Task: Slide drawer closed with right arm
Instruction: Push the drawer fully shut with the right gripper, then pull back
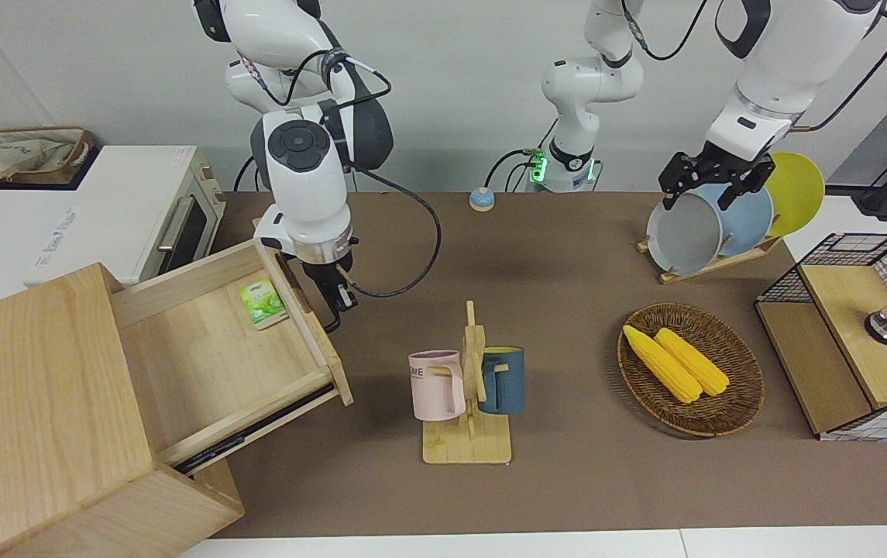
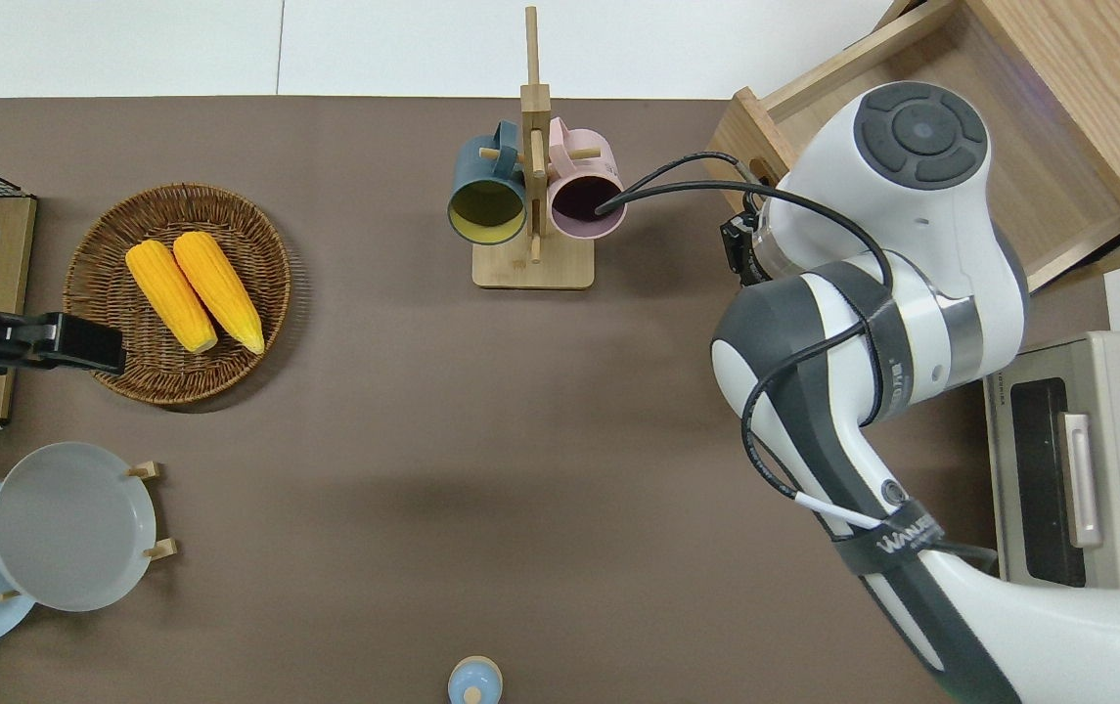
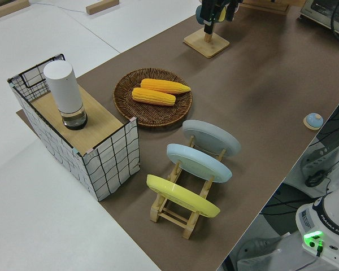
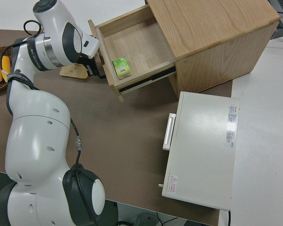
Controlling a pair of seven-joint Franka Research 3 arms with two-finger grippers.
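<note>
Drawer (image 1: 211,341) stands pulled well out of the pale wood cabinet (image 1: 40,418) at the right arm's end of the worktop (image 1: 551,325), with a small green packet (image 1: 263,302) lying on its floor. The right arm's tool (image 1: 337,306) hangs just beside the drawer's front panel; whether its fingers are apart or together cannot be told. The left arm is parked. A mug rack (image 1: 468,395) stands near the drawer front.

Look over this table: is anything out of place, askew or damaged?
Only the drawer stands out: it is pulled well out of its cabinet, a small green packet inside. The right gripper is at its front. Nothing looks spilled or damaged.
</note>
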